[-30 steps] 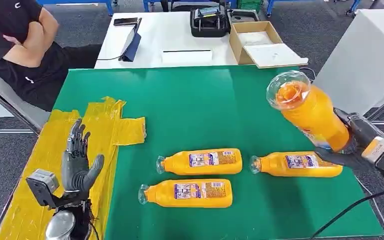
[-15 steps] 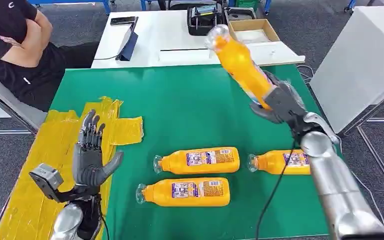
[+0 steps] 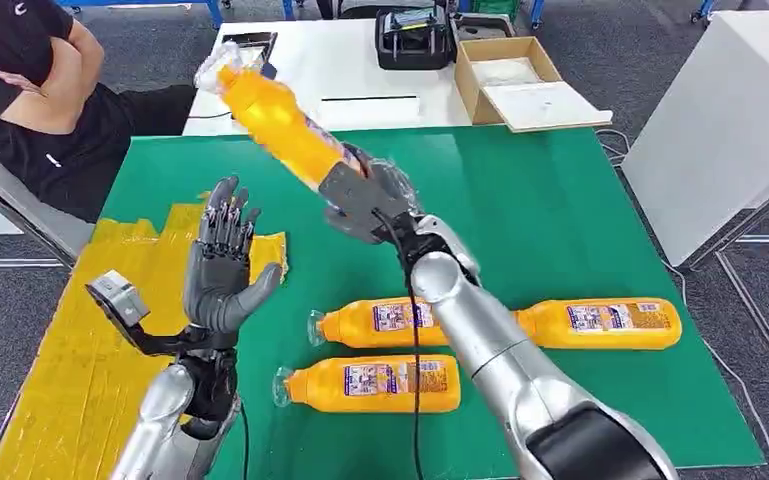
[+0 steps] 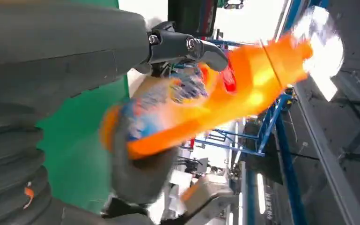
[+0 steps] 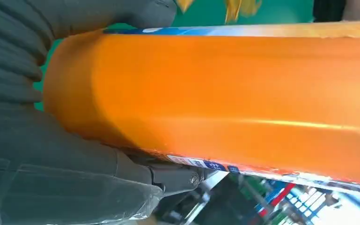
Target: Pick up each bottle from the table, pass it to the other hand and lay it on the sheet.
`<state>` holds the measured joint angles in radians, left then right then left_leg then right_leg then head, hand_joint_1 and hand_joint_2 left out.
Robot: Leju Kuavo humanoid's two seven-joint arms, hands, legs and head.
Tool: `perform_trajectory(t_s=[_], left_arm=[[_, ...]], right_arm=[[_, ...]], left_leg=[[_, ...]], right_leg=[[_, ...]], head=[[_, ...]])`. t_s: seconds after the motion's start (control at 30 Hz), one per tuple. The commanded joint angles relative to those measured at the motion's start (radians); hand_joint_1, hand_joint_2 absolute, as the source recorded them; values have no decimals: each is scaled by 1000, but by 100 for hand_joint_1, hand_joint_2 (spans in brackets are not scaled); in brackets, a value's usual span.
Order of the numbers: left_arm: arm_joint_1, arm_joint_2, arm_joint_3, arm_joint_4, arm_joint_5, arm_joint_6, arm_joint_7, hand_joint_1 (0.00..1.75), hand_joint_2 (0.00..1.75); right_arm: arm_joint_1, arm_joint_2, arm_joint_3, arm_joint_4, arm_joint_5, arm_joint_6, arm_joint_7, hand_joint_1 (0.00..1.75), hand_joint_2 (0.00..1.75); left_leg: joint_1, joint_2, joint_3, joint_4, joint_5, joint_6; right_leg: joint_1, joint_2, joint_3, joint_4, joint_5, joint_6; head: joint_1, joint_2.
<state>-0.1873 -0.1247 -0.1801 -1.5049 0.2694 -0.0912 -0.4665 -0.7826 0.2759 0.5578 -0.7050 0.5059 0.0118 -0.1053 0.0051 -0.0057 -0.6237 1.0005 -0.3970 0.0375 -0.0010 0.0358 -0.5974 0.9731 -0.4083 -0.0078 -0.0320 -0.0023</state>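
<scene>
My right hand (image 3: 365,200) grips an orange bottle (image 3: 275,118) by its base, held tilted in the air over the green mat, cap end pointing up and to the left. The same bottle (image 5: 234,103) shows close in the right wrist view and blurred (image 4: 206,103) in the left wrist view. My left hand (image 3: 222,272) is raised with fingers spread, palm facing the bottle, a little below and left of it, holding nothing. Three more orange bottles lie on the mat: one (image 3: 385,323), one (image 3: 370,384) nearer me, one (image 3: 600,323) at the right. The yellow sheet (image 3: 80,360) lies at the left.
The green mat (image 3: 540,200) covers the table. A person in black (image 3: 30,90) sits at the far left. Behind the mat a white table carries a cardboard box (image 3: 510,75), a black device (image 3: 415,40) and a tablet (image 3: 250,42).
My right arm has swung the bottle from the right side across to the left, over the middle of the mat. My left hand has risen toward it. The camera view shifted slightly.
</scene>
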Motion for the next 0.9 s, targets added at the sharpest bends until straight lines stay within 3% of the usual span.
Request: perform_trajectory(t_s=[0.03,0.3,0.6,0.9], left_arm=[[-58,20,-9,106,26,2,8,0,175],[-57,20,-11,102,26,1,8,0,175],[-90,41,50,167,53,16,0,0,175],[-55,43,94,136,58,25,19,0,175]], right_arm=[[65,29,157,-1,22,-17,10,175,175],[58,25,157,-1,21,-14,11,175,175],[179,4,265,-25,58,-21,-6,175,175],[209,0,290,-73,85,-23,13,175,175]], left_leg=[[-1,-1,3,0,0,-2],[-2,-2,1,0,0,-2],[-2,-3,3,-1,0,-2],[-2,-2,2,0,0,-2]], right_leg=[[-1,-5,4,0,-1,1],[-2,-5,1,0,-1,0],[-1,-6,3,-1,-1,0],[-2,-5,2,0,-1,0]], head=[[0,0],[0,0],[0,0],[1,0]])
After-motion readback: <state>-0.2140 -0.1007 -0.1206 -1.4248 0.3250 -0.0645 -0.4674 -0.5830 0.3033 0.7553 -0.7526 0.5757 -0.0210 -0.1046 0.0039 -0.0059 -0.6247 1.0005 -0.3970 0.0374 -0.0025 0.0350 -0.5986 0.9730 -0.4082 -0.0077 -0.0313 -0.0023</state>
